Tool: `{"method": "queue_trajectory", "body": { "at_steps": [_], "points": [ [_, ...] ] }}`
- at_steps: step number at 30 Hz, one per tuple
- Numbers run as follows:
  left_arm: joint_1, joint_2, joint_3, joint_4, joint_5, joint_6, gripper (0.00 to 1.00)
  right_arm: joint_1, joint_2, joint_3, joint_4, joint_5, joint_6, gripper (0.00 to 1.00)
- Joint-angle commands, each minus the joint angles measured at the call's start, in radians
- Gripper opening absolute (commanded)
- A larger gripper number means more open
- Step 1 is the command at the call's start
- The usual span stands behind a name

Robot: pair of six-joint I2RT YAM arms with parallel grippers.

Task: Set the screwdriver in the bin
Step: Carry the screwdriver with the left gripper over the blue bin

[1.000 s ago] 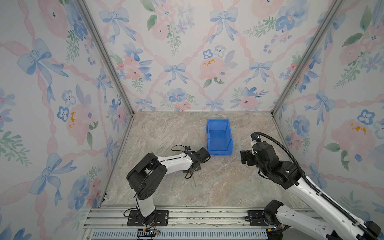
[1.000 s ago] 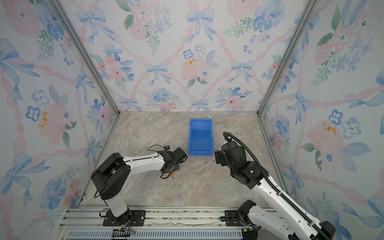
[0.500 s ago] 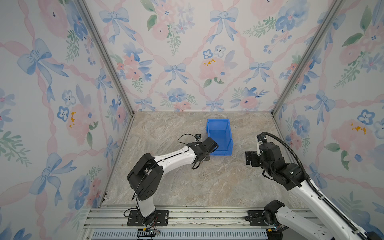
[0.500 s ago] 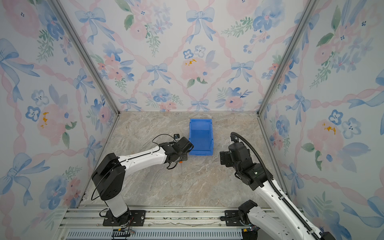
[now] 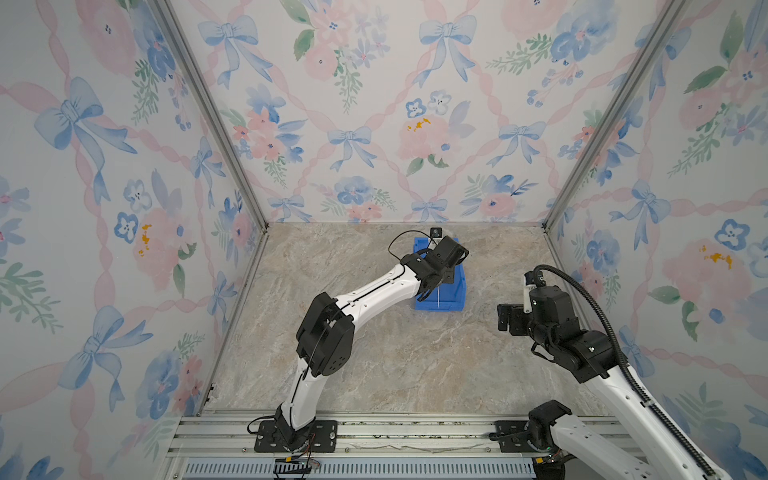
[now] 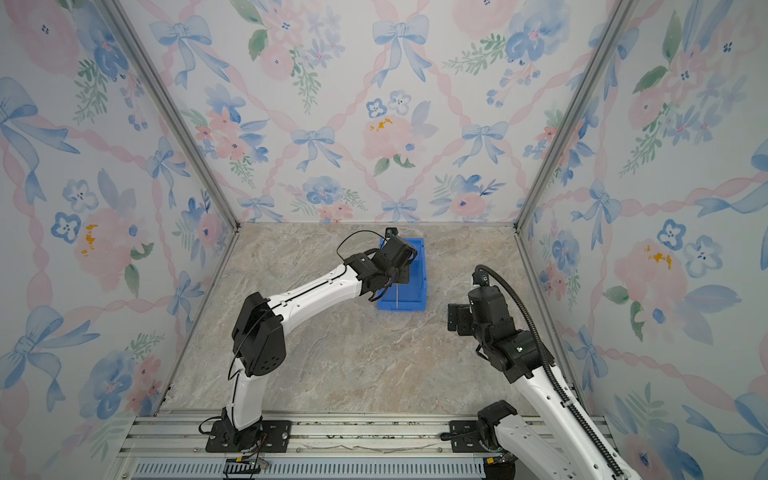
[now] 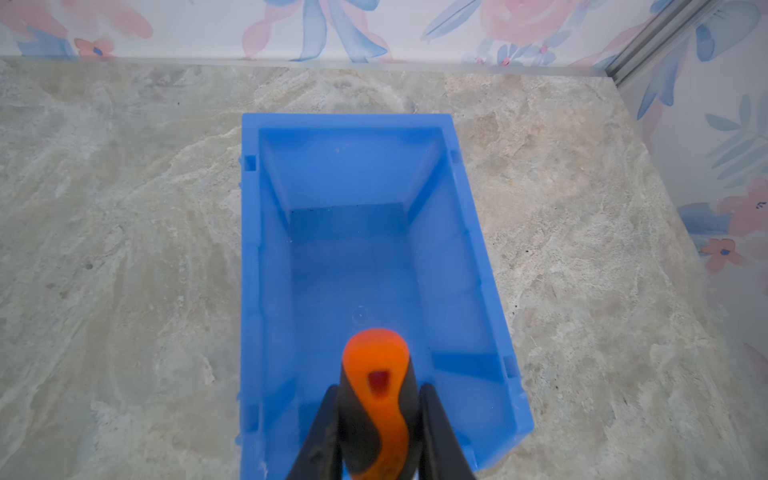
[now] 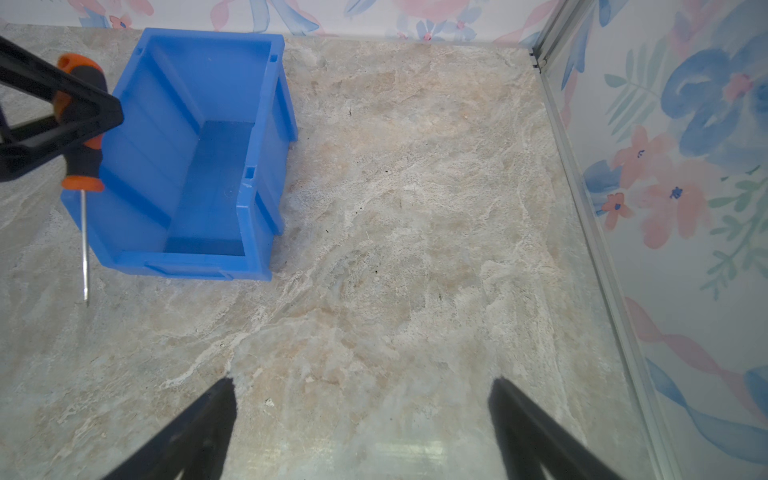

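The blue bin (image 5: 454, 291) (image 6: 417, 286) stands on the marble table near the back wall, its low front wall facing the rail. My left gripper (image 7: 379, 388) (image 5: 439, 281) hangs over the bin's front end, shut on the orange-and-black handle of the screwdriver (image 7: 376, 407). In the right wrist view the screwdriver (image 8: 81, 104) hangs upright, handle up and thin silver shaft pointing down. In both top views the shaft shows as a pale line over the bin's front part. The bin (image 7: 250, 249) (image 8: 266, 124) holds nothing. My right gripper (image 8: 362, 380) (image 5: 505, 322) is open above bare table, right of the bin.
Floral walls close the table (image 5: 415, 365) at the back and on both sides. An aluminium rail (image 5: 395, 432) carries both arm bases at the front. The left arm (image 5: 374, 295) stretches diagonally across the table to the bin.
My left arm has swung right and back, carrying the screwdriver from beside the bin's front left corner to over the bin. My right arm has drawn back to the right.
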Motion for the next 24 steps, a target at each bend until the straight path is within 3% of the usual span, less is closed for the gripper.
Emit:
{"method": "queue_trajectory", "body": {
  "at_steps": [1, 17, 24],
  "points": [
    [0.02, 0.068, 0.105, -0.018, -0.042, 0.059, 0.0, -0.013, -0.021, 0.001, -0.05, -0.003, 0.003, 0.97],
    [0.077, 0.337, 0.336, -0.017, -0.046, 0.063, 0.0, -0.018, -0.021, -0.009, -0.053, 0.011, 0.009, 0.97],
    [0.076, 0.389, 0.362, -0.019, -0.041, 0.071, 0.0, -0.019, -0.021, -0.015, -0.046, 0.011, 0.006, 0.97]
  ]
}}
